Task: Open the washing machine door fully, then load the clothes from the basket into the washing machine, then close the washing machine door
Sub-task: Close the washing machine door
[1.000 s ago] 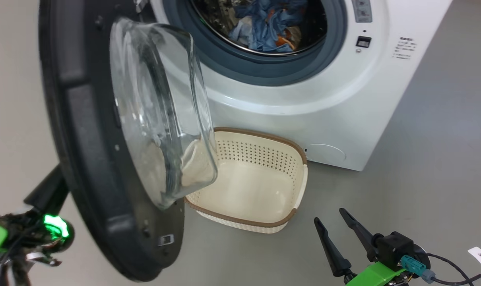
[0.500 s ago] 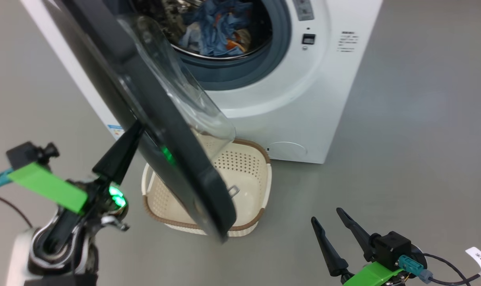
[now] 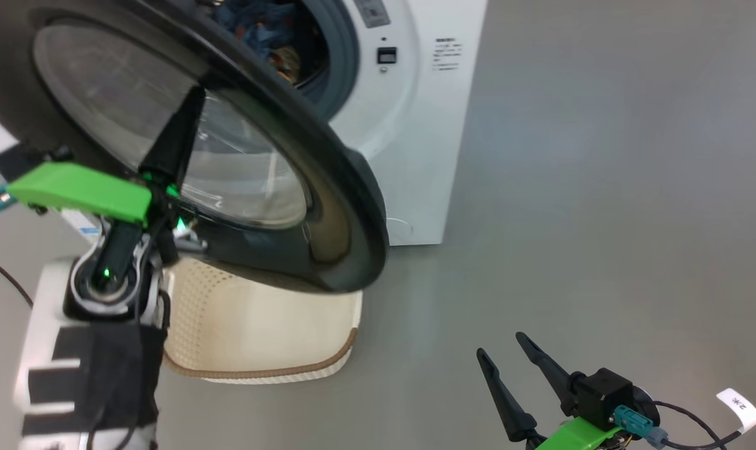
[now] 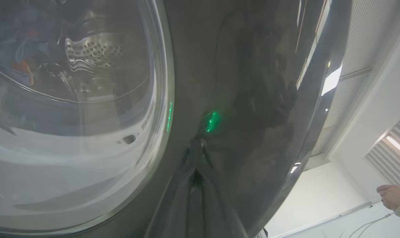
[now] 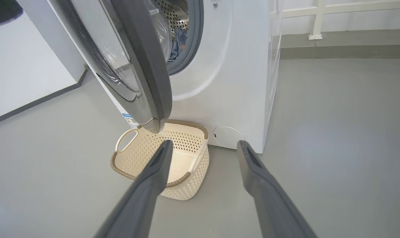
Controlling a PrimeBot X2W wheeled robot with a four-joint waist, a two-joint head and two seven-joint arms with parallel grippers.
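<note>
The washing machine door [image 3: 328,206] stands half swung toward the white washing machine [image 3: 415,156], its glossy black rim and glass facing me. My left gripper [image 3: 195,95] is shut, its fingertips pressed against the door's outer face. In the left wrist view the left gripper [image 4: 195,169] touches the black rim beside the glass [image 4: 77,115]. The blue clothes [image 3: 259,25] lie inside the drum, and the clothes [image 5: 177,39] show behind the door [image 5: 143,66]. The basket [image 5: 186,185] sits empty on the floor below the door. My right gripper [image 3: 502,347] hangs open at the lower right, holding nothing.
The basket [image 3: 259,373] stands right under the door's sweep, against the machine's front. Bare grey floor [image 3: 571,219] spreads to the right of the machine. A person's hand [image 4: 393,196] shows far off at the left wrist view's lower right edge.
The door has swung from wide open toward the machine with my shut left gripper behind it on its outer face. The head camera has turned. The right gripper has moved a little sideways.
</note>
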